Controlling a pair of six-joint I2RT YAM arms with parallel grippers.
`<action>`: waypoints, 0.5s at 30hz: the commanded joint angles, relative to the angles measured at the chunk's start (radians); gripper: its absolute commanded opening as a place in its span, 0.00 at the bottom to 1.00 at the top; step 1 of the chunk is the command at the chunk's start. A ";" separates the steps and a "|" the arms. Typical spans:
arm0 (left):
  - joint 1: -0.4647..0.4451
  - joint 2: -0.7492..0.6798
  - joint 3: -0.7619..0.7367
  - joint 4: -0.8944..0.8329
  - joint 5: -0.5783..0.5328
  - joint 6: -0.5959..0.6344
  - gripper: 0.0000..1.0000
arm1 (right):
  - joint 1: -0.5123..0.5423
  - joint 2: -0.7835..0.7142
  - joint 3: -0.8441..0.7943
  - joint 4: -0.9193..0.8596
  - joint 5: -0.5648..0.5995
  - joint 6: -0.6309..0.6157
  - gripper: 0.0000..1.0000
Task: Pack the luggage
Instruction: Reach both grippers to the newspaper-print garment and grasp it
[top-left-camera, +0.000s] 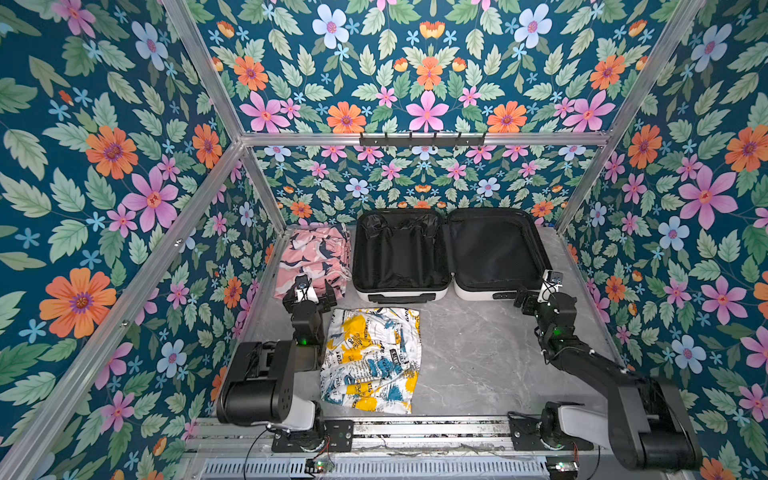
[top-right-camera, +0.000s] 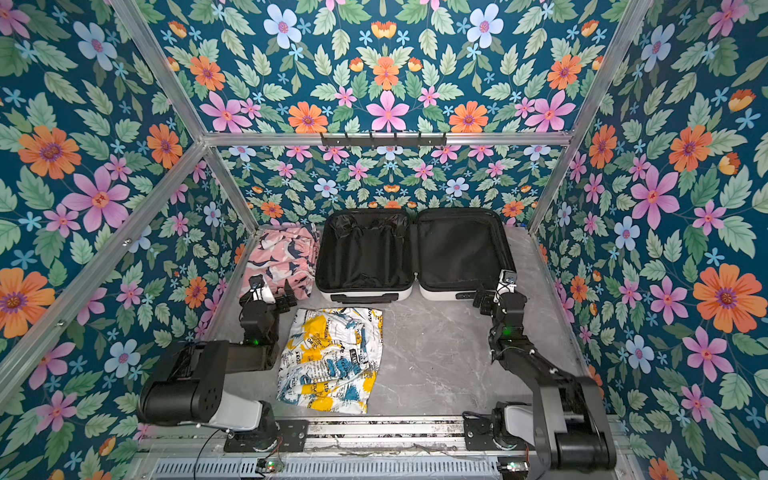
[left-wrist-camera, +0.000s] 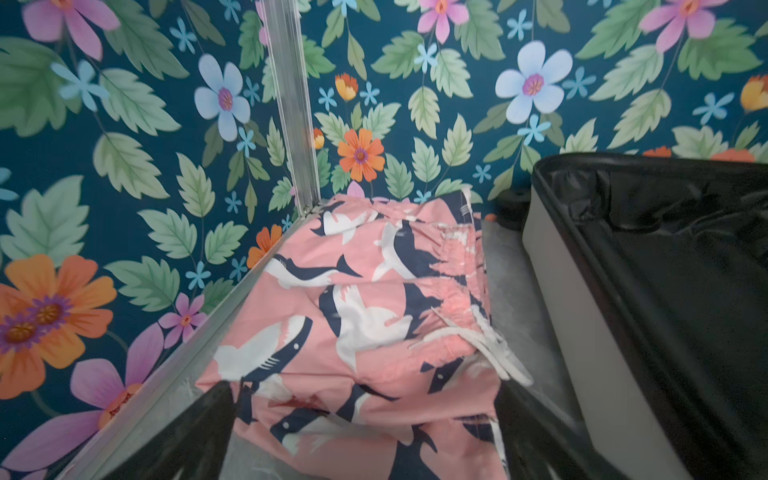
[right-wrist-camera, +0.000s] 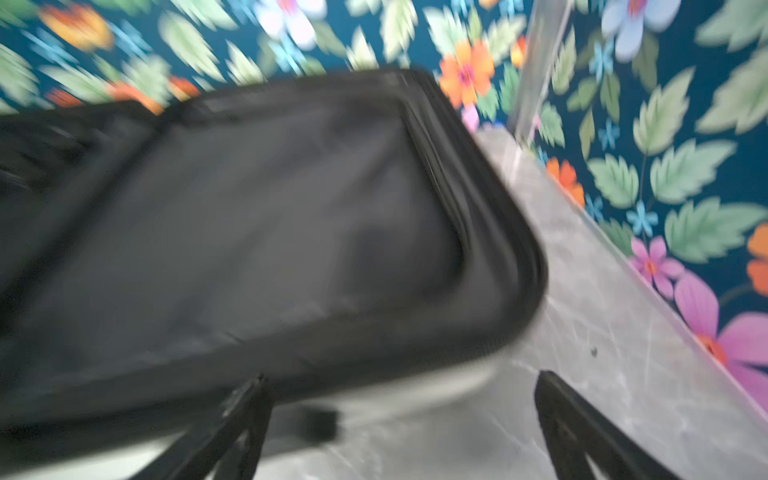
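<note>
Nearest us, the yellow-and-blue printed garment (top-left-camera: 372, 359) lies on the worktop (top-left-camera: 478, 353); beyond it our left fingers (left-wrist-camera: 199, 432) gape wide and empty over the near edge of the pink shark shorts (top-left-camera: 309, 255); we should drop straight, pinch a thick fold, and lift clear of the shell rim; our right fingers (right-wrist-camera: 561, 407), equally wide, hover beside the luggage (top-left-camera: 451, 253), which lies open and empty by the far wall.
</note>
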 joint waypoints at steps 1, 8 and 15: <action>0.000 -0.153 0.044 -0.251 -0.004 -0.047 1.00 | 0.043 -0.181 0.001 -0.260 0.052 0.000 0.99; -0.002 -0.278 0.363 -0.970 -0.042 -0.287 1.00 | 0.062 -0.606 0.043 -0.761 0.163 0.107 0.99; 0.004 -0.280 0.484 -1.248 0.267 -0.414 0.92 | 0.062 -0.885 0.097 -1.072 0.164 0.437 0.99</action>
